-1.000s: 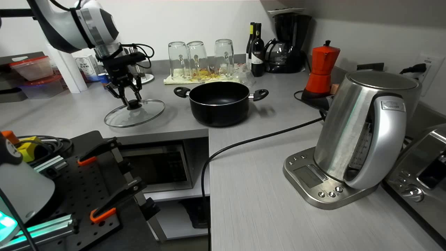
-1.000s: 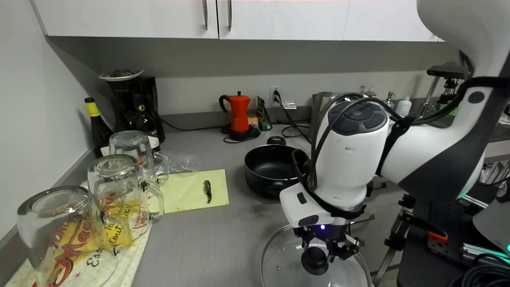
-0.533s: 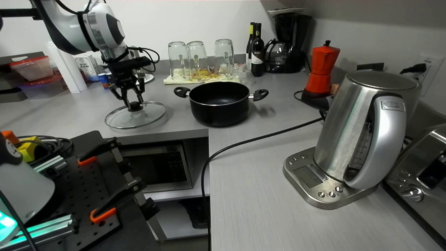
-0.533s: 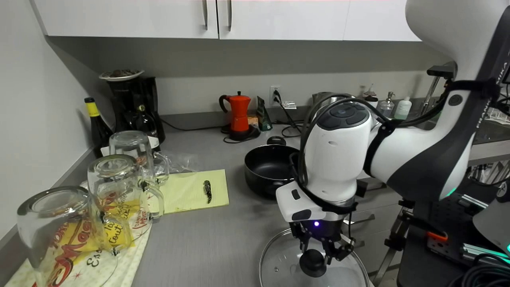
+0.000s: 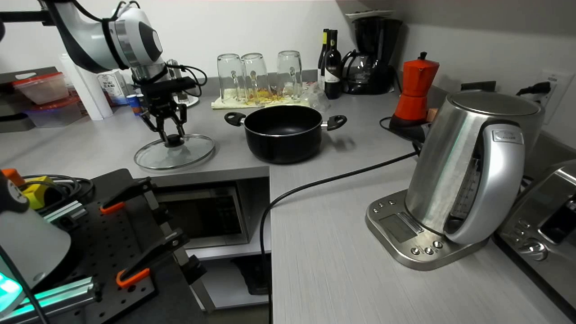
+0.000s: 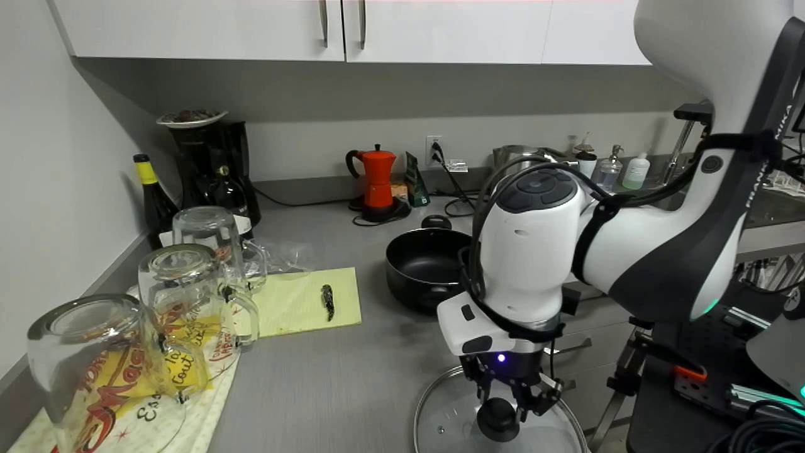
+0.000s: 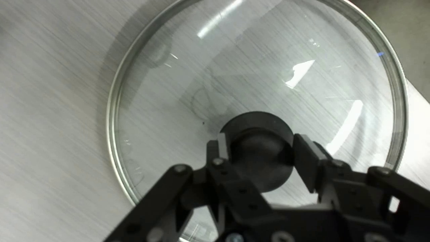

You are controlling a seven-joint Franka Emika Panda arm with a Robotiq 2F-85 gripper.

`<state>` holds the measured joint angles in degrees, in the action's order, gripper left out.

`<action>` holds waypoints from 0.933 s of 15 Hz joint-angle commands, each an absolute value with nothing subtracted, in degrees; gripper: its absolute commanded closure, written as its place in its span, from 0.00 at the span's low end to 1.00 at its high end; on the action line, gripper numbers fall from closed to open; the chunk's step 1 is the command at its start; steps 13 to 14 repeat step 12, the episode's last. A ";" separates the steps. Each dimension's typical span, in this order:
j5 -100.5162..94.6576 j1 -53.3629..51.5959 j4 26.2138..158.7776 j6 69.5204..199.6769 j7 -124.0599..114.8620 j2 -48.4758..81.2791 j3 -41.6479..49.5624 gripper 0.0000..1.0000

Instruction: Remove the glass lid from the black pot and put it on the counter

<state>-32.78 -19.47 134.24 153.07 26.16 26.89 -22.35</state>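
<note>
The glass lid (image 5: 193,148) is level or nearly so, just over or on the counter (image 5: 324,225), left of the pot in this exterior view. It also shows in an exterior view (image 6: 449,415) and in the wrist view (image 7: 184,101). My gripper (image 5: 172,135) is shut on its black knob; in the wrist view the fingers (image 7: 258,148) press the knob from both sides. I cannot tell whether the rim touches the counter. The black pot (image 5: 283,146) stands uncovered and looks empty; it also shows, partly behind the arm, in an exterior view (image 6: 409,286).
Upside-down glass mugs (image 5: 255,76) stand on a cloth behind the pot. A steel kettle (image 5: 450,171), a red moka pot (image 5: 414,85) and a black cable (image 5: 342,173) are to the right. The counter's front edge (image 5: 216,174) runs close to the lid.
The lid and gripper have come down slightly. The lid lies flatter than one second ago. The grip on the knob looks the same.
</note>
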 commanded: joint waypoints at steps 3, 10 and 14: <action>-31.03 -19.26 133.89 153.55 28.56 26.53 -22.49 0.12; -30.91 -19.24 133.59 153.54 28.92 26.22 -22.60 0.00; -30.68 -19.20 133.48 152.83 29.37 26.07 -22.73 0.00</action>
